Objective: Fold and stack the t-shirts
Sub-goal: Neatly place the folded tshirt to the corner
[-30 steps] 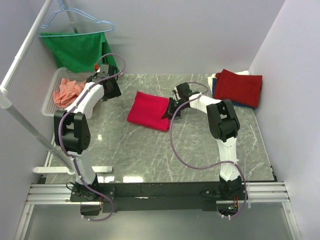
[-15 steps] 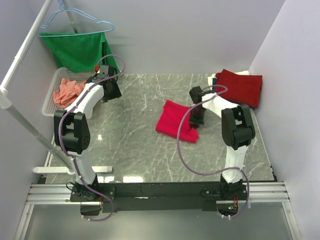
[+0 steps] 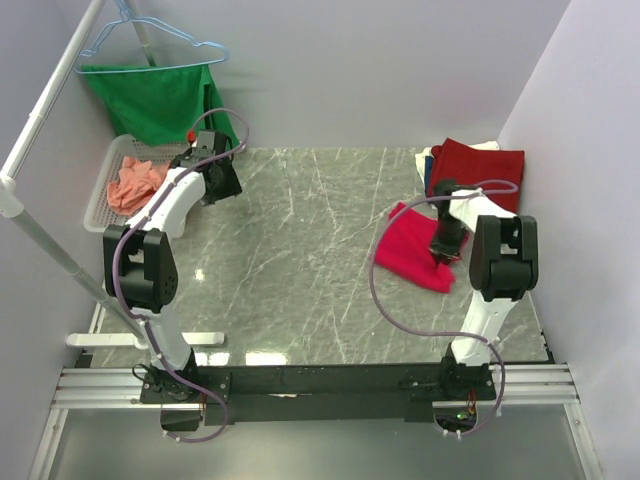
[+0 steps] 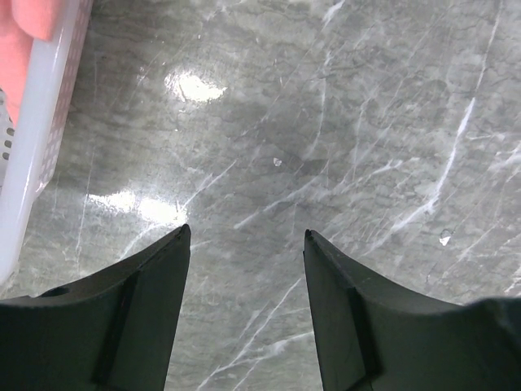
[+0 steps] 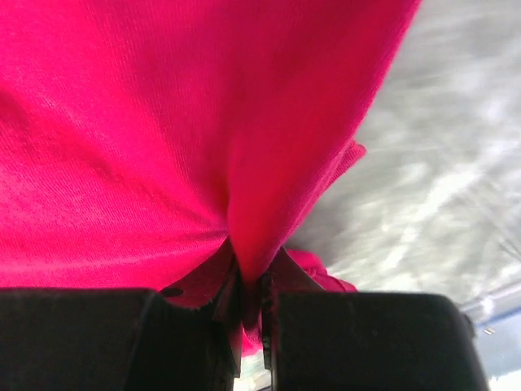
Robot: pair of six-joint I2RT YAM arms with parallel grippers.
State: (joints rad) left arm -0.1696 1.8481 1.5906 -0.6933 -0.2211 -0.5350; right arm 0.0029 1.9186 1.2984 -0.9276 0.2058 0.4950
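Right fingers (image 5: pixel 195 326) pinch the folded pinkish-red t-shirt (image 3: pixel 412 252) near the stack (image 3: pixel 478 172), left fingers (image 4: pixel 138 309) gape empty, and the salmon-orange t-shirt (image 3: pixel 135 182) lies unfolded in the basket (image 3: pixel 98 208).

We see the bright pinkish-red cloth t-shirt (image 3: pixel 408 250) folded into a soft, slightly skewed rectangle over the right side of the grey marbled tabletop (image 3: pixel 290 260). One fold of it is pinched between the fingers of the right gripper (image 5: pixel 248 305). At the tabletop's far right corner a folded dark red t-shirt (image 3: pixel 482 168) lies flat on top of a stack. A blue t-shirt (image 3: pixel 428 172) and a white t-shirt (image 3: pixel 487 146) show only as edges beneath it. At the far left corner we find the salmon-orange t-shirt (image 3: pixel 135 182), crumpled and unfolded.
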